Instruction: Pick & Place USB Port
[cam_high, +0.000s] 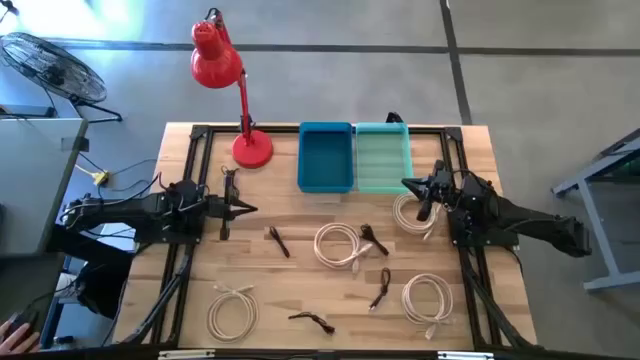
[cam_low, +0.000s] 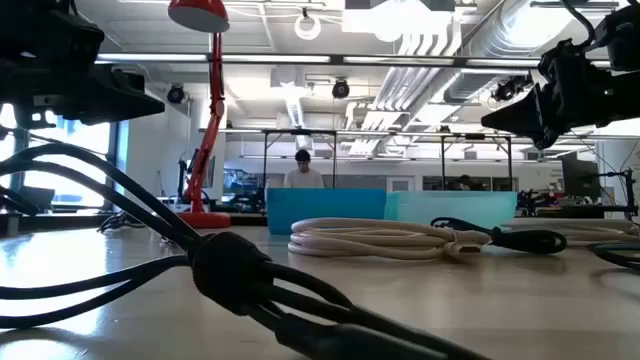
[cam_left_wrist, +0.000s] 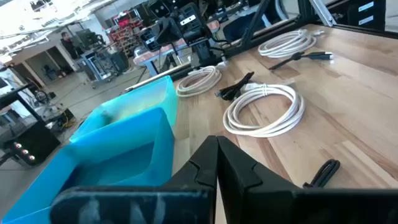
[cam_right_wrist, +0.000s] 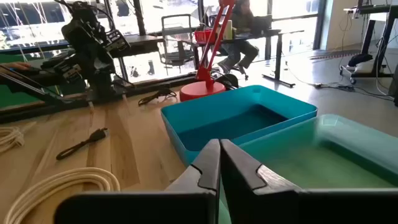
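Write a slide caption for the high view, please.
Both grippers, left and right, shut above cables, beside two bins.

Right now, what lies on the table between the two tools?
In the high view, a white coiled cable and short black cables lie between the left tool and the right tool, a little nearer the front edge.

Two bins side by side behind the coiled cables
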